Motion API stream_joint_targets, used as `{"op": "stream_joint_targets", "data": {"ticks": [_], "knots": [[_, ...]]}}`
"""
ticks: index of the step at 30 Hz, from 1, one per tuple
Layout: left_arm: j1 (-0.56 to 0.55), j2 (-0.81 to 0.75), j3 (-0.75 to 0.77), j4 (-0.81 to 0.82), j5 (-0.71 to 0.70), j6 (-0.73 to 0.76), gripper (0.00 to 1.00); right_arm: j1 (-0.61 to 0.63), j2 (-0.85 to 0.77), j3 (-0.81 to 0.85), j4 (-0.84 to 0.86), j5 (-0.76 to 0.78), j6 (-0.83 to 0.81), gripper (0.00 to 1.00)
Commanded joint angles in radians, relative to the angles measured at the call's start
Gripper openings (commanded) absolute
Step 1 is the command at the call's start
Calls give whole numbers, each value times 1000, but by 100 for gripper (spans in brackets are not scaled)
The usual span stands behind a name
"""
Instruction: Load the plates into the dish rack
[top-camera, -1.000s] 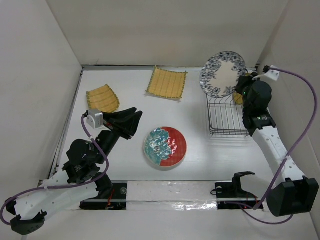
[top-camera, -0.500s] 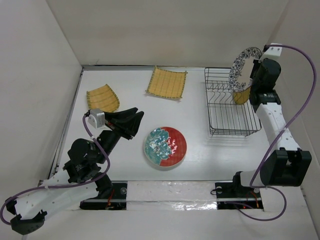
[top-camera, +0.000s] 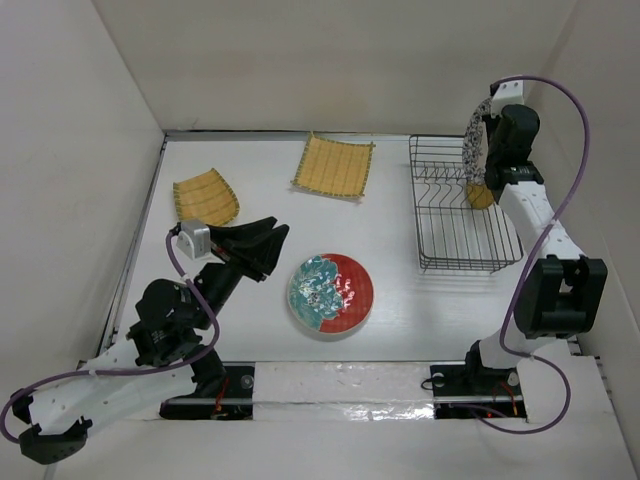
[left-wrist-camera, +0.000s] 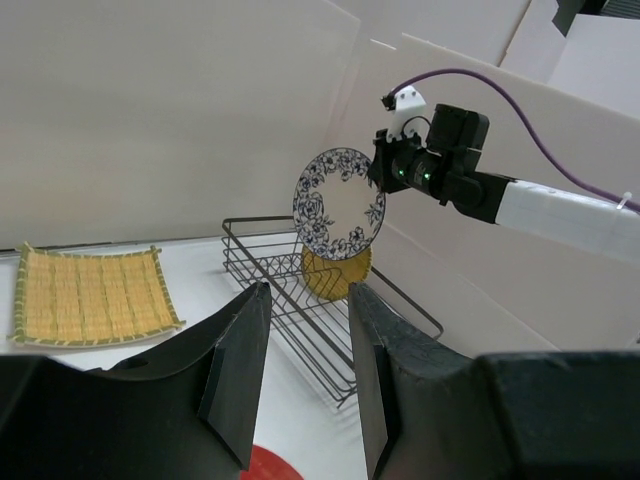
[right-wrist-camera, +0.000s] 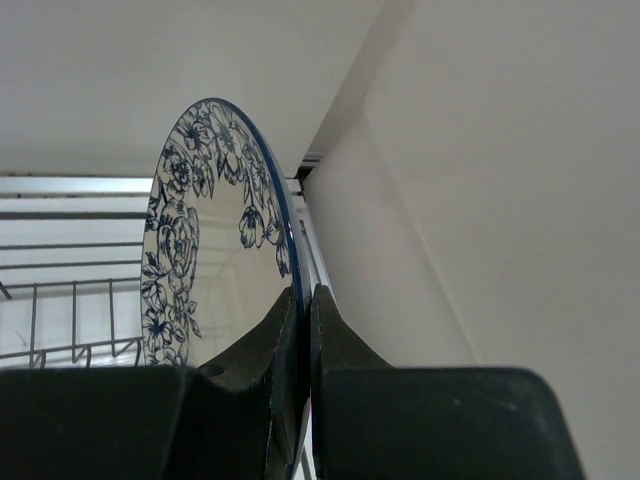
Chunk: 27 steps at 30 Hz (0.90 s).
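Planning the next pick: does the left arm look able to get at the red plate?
Probably yes. The left gripper hovers open beside the red plate, which lies flat with nothing between them. The right gripper, shut on the floral plate at the dish rack, is well clear.

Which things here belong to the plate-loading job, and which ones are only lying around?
Job: dish rack; blue-flowered plate in the right pincer; small yellow plate in the rack; red plate; two square bamboo plates.
Lying about: only the purple cables.
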Motion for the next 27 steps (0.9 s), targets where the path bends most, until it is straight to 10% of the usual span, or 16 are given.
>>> {"op": "stream_joint_targets", "data": {"ticks": [1, 27], "knots": [[-5, -11, -18, 61, -16, 15, 34, 12, -21, 107, 200, 28, -85, 0], [-5, 2, -20, 64, 17, 9, 34, -8, -23, -33, 262, 50, -127, 0]]}}
